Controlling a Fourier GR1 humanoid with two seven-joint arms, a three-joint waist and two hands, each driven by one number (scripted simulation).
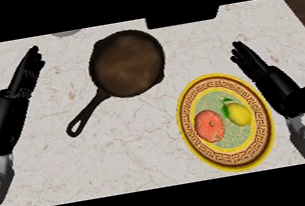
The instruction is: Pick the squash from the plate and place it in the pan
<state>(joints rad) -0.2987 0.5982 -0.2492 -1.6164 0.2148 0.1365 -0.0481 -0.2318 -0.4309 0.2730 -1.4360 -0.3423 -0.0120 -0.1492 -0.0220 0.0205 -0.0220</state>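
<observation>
Squash [210,125], red-orange and round, lies beside a lemon [239,114] on the plate [186,100], probably light, stiff and smooth, best cupped round its middle by the right hand [265,74], straight-fingered like the left hand [24,76], pan [127,62] empty.

Lighting even and moderately bright over the pale marble desk [147,141]. Shadows faint and soft; a thin dark edge beneath the pan [126,62] handle. No glare. Plate [190,134] looks stretched taller than wide.
</observation>
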